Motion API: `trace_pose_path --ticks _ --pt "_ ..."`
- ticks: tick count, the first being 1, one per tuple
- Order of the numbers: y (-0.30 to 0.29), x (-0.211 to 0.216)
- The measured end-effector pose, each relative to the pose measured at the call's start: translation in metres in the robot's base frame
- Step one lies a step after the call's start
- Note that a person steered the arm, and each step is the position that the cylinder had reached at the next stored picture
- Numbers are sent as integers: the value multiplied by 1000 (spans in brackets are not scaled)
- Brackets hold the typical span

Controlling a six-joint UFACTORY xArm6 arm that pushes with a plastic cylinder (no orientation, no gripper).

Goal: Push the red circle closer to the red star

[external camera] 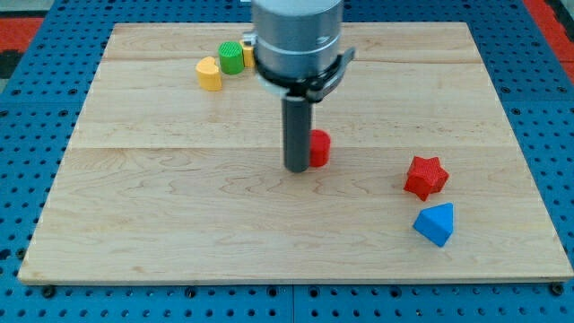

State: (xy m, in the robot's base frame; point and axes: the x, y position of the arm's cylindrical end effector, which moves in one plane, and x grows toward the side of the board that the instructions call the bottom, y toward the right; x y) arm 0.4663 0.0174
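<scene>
A pale wooden board (179, 197) lies on a blue pegboard table (27, 135). The tip (297, 169) touches the view's left side of the red circle (319, 148), partly hiding it. The arm carries no pincer, only a rod. The red star (425, 177) sits well apart toward the view's right, a blue triangular block (436, 223) just below it. A yellow block (209, 74) and green block (231, 56) sit near the top, beside the arm's grey housing (296, 36), which is cut off at the frame's top.

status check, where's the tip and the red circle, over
My tip down at red circle's left edge, view's left side. Red star off to view's right, apart. Nothing between them; blue block sits below the star.
</scene>
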Motion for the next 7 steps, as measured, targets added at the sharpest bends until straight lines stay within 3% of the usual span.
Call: trace_pose_path --ticks 1,6,7 --pt "-22 -1" --pt "107 -54" --pt "102 -59"
